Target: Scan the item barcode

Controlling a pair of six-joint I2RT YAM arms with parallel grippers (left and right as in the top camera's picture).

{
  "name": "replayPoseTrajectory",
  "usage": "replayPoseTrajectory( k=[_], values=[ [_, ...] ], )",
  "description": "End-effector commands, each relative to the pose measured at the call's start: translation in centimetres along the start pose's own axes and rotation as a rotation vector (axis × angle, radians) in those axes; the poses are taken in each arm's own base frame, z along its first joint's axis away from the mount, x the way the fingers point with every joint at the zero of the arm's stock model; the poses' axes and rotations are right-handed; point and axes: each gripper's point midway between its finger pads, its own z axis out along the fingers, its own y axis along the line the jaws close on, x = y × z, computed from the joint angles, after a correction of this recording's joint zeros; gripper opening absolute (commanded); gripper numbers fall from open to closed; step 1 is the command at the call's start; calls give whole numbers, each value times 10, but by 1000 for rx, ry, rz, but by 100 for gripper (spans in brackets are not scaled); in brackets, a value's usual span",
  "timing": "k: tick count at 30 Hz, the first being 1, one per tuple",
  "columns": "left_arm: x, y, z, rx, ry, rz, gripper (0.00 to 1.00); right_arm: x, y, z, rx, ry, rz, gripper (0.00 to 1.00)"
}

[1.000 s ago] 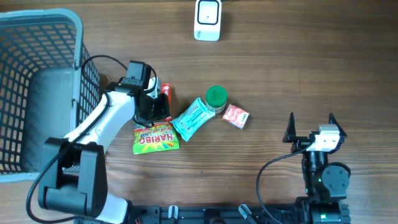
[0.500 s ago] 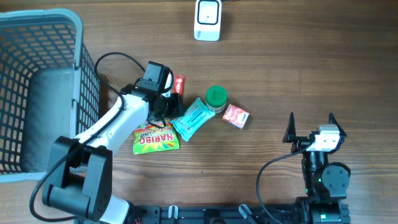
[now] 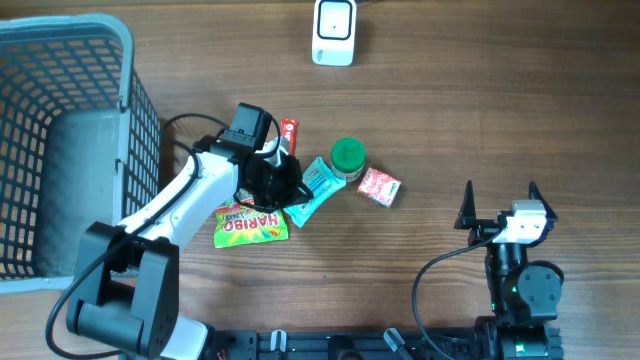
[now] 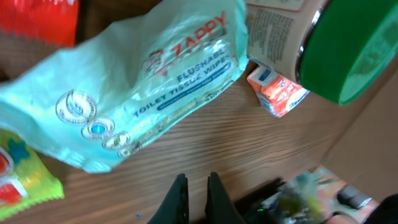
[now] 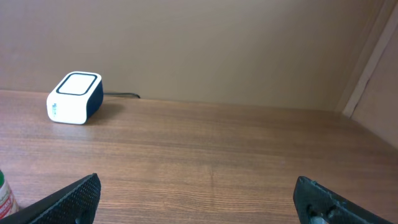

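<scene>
Left hand [image 4: 196, 194] clenched on nothing, fingertips nearly touching, aimed at bare desk [image 3: 450, 110] just at 6 o'clock of the teal wipes pack [image 4: 143, 93] in the wrist view. Seen from overhead: green-lidded jar [image 3: 348, 154] against the pack at its 2 o'clock, Haribo bag [image 3: 250, 222] at 8 o'clock, white scanner [image 3: 334, 32] well apart at 12 o'clock. Right hand [image 3: 500, 195] still spread wide, empty, far off at 3 o'clock.

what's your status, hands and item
Left hand shut, empty. Right hand open, parked. Tissue pack flat on table, not picked. Green-lid jar right beside it.
</scene>
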Motion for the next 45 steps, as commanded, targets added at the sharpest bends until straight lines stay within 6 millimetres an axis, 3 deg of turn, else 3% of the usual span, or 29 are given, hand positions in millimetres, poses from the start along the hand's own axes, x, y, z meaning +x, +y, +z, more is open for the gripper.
replayPoseTrajectory(
  k=[1, 4, 8, 26, 27, 32, 34, 37, 38, 42, 45],
  values=[
    [7, -6, -4, 24, 15, -261, 4, -2, 1, 0, -4, -9, -8, 100],
    [12, -2, -4, 5, 32, -330, 4, -2, 1, 0, -4, -9, -8, 100],
    [14, 0, -4, 0, 38, -254, 4, -2, 1, 0, -4, -9, -8, 100],
    [16, 2, -4, -9, 46, -262, 4, -2, 1, 0, -4, -9, -8, 100],
    [15, 1, -4, -5, 42, -243, 4, -2, 1, 0, -4, -9, -9, 100],
    [8, -5, -4, 24, 13, 246, 4, -2, 1, 0, -4, -9, -9, 100],
    [5, -1, -4, 1, -4, 418, 23, -2, 1, 0, -4, -9, -8, 100],
    [-17, 17, -6, -136, -99, 433, 96, -2, 1, 0, -4, -9, -8, 100],
    [-22, 22, -8, -176, -121, 432, 100, -2, 1, 0, -4, -9, -8, 100],
    [-38, 26, -24, -269, -224, 454, 100, -2, 1, 0, -4, -9, -8, 100],
    [-36, -2, -55, -253, -348, 529, 100, -2, 1, 0, -4, -9, -8, 100]
  ],
)
